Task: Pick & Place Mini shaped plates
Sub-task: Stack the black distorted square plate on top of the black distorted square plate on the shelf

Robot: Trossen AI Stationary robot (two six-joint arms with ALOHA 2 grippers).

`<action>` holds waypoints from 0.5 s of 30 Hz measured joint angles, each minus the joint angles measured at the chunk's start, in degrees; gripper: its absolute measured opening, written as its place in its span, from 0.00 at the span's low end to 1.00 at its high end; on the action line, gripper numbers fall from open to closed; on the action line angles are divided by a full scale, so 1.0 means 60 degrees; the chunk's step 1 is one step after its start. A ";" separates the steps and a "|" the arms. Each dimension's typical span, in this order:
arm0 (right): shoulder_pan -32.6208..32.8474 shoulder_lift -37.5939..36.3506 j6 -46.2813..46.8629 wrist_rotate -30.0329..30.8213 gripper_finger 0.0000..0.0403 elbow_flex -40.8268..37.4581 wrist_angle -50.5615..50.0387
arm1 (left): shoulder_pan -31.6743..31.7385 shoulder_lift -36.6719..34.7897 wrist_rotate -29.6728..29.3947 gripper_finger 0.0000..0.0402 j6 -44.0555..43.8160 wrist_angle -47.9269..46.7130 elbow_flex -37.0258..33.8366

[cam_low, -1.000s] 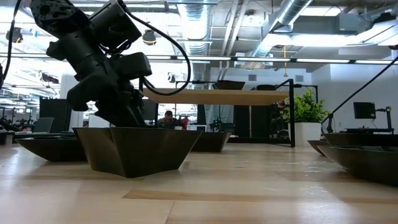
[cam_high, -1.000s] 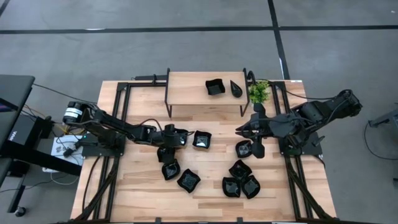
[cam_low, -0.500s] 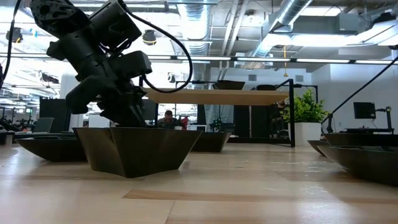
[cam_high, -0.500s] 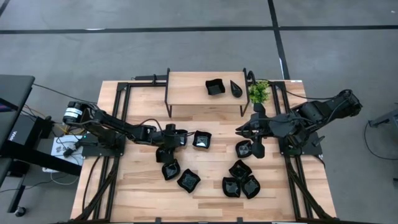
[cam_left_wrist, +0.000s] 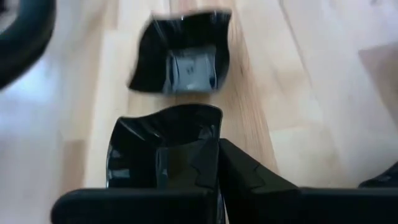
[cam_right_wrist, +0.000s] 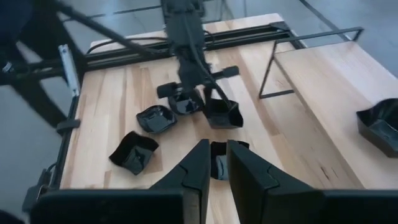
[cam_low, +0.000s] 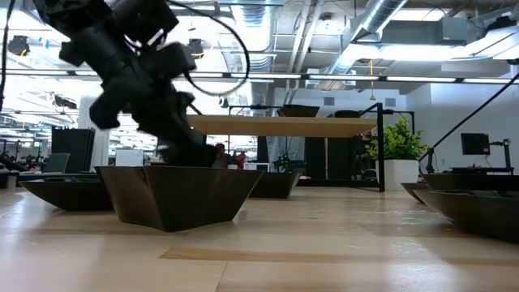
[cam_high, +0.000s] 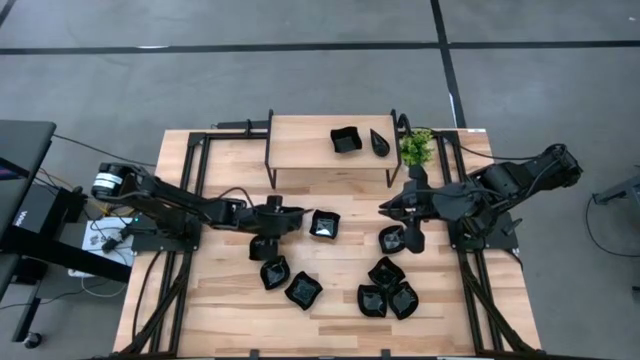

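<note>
Glossy black square mini plate (cam_left_wrist: 163, 163) sits pinched at its rim by the left tool (cam_high: 266, 240), already lifted off the tabletop (cam_high: 340, 200) at centre-left.

Wooden table (cam_high: 230, 290) carrying raised wooden shelf (cam_high: 300, 145), potted plant (cam_high: 417, 147), black mini plates (cam_high: 385, 285) scattered about; two more plates (cam_high: 346, 139) sitting on shelf.

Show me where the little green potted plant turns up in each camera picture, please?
High view: the potted plant sits in the upper middle, just right of the raised wooden shelf.
Low view: it stands in the background, right of centre, at the shelf's right end.
Left wrist view: not in it.
Right wrist view: not in it, though the shelf shows.
Shared landmark: the raised wooden shelf.
</note>
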 joint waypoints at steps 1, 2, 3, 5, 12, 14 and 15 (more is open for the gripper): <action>-0.0008 0.0000 0.0127 0.0188 0.12 0.0000 0.0000 | -0.0030 -0.0200 -0.0028 0.02 0.0154 -0.0028 0.0002; -0.0008 0.0000 0.0281 0.0404 0.12 0.0000 0.0000 | -0.0076 -0.0406 -0.0040 0.02 0.0324 -0.0029 0.0003; -0.0008 0.0000 0.0477 0.0672 0.12 0.0000 0.0000 | -0.0136 -0.0632 -0.0075 0.02 0.0495 -0.0055 0.0001; -0.0011 0.0089 0.0965 0.1311 0.12 0.0007 0.0006 | -0.0295 -0.1101 -0.0147 0.02 0.0898 -0.0046 0.0002; -0.0504 0.0958 0.3251 0.2252 0.12 0.0011 0.0012 | -0.1313 -0.2503 -0.0830 0.02 0.3172 -0.0054 0.0003; -0.0713 0.1451 0.3702 0.2148 0.12 0.0007 0.0082 | -0.1690 -0.2670 -0.1462 0.03 0.3670 -0.0064 0.0003; -0.0829 0.1694 0.3917 0.2126 0.12 0.0011 0.0154 | -0.1867 -0.2713 -0.1766 0.03 0.3964 -0.0068 0.0003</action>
